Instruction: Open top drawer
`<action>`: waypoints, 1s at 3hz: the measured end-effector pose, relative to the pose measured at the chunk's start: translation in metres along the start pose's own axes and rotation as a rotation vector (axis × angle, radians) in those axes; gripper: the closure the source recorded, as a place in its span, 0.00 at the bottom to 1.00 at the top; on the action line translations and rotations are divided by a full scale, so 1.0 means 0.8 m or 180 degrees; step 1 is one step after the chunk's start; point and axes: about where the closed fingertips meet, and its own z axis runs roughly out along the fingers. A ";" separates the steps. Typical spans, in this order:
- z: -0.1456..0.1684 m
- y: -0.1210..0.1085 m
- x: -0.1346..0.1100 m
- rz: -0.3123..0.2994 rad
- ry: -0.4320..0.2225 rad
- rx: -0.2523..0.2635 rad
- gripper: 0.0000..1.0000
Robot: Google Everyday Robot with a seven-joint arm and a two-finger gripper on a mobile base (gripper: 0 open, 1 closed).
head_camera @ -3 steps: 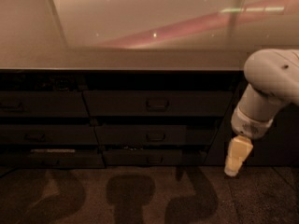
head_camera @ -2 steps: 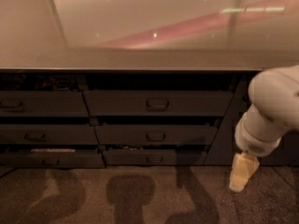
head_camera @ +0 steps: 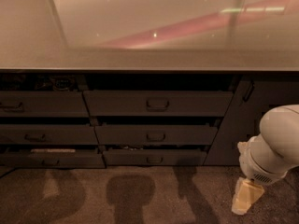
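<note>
My gripper is hanging low right, grip state unclear, well apart from top drawer; countertop above, speckled floor below.

My gripper has dropped toward 6 o'clock and drifted slightly toward 3 o'clock, my arm following, so it now hangs low at the 5 o'clock corner, well above the floor.
</note>
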 end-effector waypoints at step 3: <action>0.002 -0.078 -0.009 0.0383 0.0250 -0.0110 0.00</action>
